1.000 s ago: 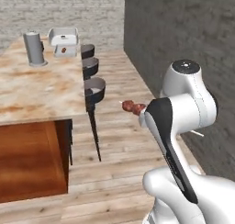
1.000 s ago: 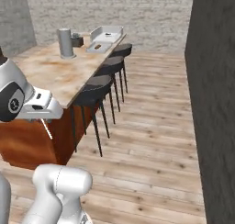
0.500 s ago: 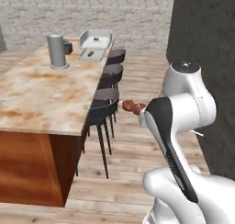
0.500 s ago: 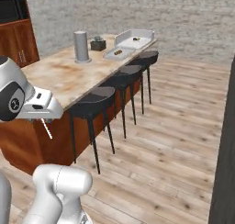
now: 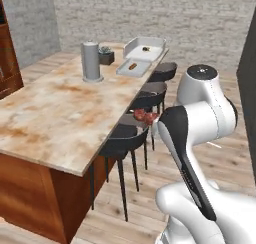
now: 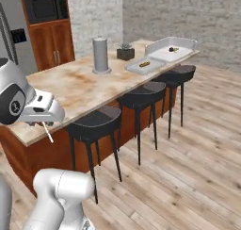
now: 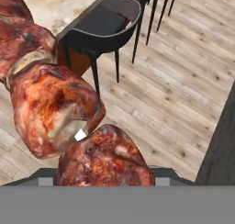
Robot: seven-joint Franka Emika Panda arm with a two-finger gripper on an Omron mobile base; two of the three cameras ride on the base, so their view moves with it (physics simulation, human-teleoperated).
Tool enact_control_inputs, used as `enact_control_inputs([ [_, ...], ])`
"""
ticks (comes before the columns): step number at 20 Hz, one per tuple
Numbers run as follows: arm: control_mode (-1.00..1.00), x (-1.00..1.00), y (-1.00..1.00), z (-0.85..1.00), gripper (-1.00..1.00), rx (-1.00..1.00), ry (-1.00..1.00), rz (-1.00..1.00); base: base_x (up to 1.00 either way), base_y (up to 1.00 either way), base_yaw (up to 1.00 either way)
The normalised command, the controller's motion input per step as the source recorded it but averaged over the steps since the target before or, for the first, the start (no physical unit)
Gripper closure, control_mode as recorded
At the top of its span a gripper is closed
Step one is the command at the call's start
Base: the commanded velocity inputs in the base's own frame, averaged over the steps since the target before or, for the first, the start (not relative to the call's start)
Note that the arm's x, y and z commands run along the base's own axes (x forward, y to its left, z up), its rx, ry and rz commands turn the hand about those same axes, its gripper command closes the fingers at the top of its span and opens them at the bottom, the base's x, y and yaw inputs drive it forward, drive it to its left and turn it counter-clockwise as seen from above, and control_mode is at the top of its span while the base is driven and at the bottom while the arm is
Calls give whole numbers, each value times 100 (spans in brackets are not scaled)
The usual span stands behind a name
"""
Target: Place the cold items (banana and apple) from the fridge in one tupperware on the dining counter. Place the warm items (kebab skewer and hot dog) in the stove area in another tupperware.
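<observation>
The kebab (image 7: 59,103) sits closest of all, its red-brown meat chunks crowding the hand view, so the gripper (image 6: 43,122) is pinching it; in the right base view its thin stick pokes down below the hand, and in the left base view the chunks show just past the arm's dark joint, above the nearest stool (image 5: 125,133); the fingers themselves are hidden behind the meat, so the hold is judged from the kebab hanging there in the air. The step in hand looks like the carry: a warm item on its way to its tray, with the base beside the counter (image 5: 60,118) and the arm tucked in; placing is not yet done. Beyond the row of stools (image 6: 141,94), midway along the marbled top, stands a grey cylinder (image 5: 91,62) with a small dark pot (image 6: 125,52) behind it; at the far end lie the two trays, touching or nearly so: the flat grey tray (image 5: 134,67) with a small tan thing in it, probably the hot dog (image 5: 132,65), and past it the pale thick-rimmed tray (image 5: 145,48) holding a small dark item too tiny to name. The next move calls for getting nearer the far end, reaching over the stools, and lowering the kebab flat into the grey tray beside the hot dog before the jaws spread; the long stick may overhang the low rim. No brand, label or writing is readable anywhere.
</observation>
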Motion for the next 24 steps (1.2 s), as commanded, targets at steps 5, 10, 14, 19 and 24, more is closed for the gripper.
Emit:
enact_control_inputs([
  [5, 100, 0, 0, 0, 100, 0, 0, 0, 72, -79, 40],
  [10, 100, 0, 0, 0, 100, 0, 0, 0, 42, -97, 24],
  [14, 100, 0, 0, 0, 100, 0, 0, 0, 33, -100, 13],
  [19, 100, 0, 0, 0, 100, 0, 0, 0, 36, -100, 18],
  [24, 100, 0, 0, 0, 100, 0, 0, 0, 49, -100, 24],
])
